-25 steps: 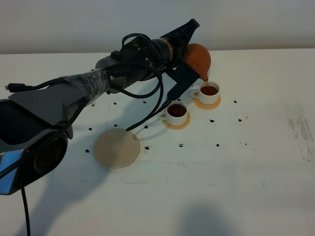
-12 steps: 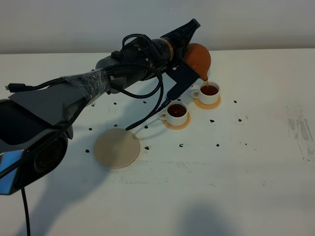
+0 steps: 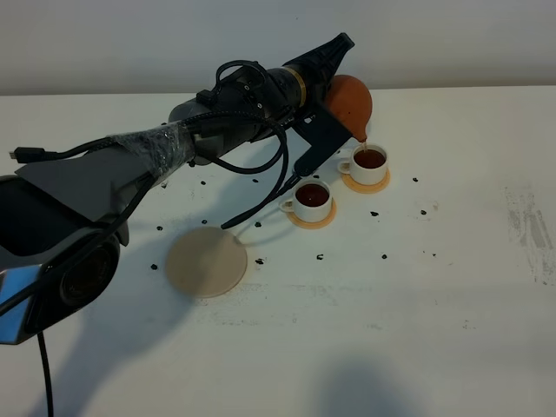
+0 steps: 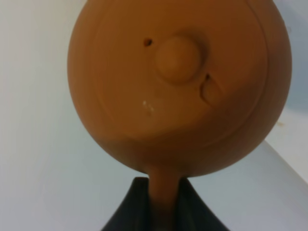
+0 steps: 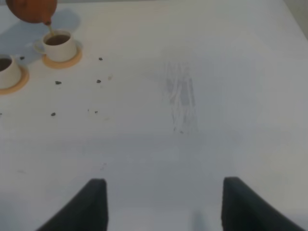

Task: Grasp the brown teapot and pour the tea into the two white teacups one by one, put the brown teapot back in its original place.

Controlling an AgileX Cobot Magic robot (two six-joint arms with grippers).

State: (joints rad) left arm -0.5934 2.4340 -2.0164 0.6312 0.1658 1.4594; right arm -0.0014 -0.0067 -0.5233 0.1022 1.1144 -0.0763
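My left gripper is shut on the loop handle of the brown teapot, which fills the left wrist view. The teapot is tilted, spout down, above the far white teacup, and a thin stream of tea runs into it. That cup holds dark tea. The near white teacup also holds dark tea. Each cup stands on a small orange-tan coaster. The large pale-beige coaster disc lies bare at the front left. My right gripper is open and empty, far to the right of the cups.
Small dark specks are scattered on the white table around the cups and the disc. The left arm and its cable span the table's back left. A scuffed patch marks the table on the right.
Nothing has visibly moved. The teapot stays tilted over the far cup with tea still running from the spout.
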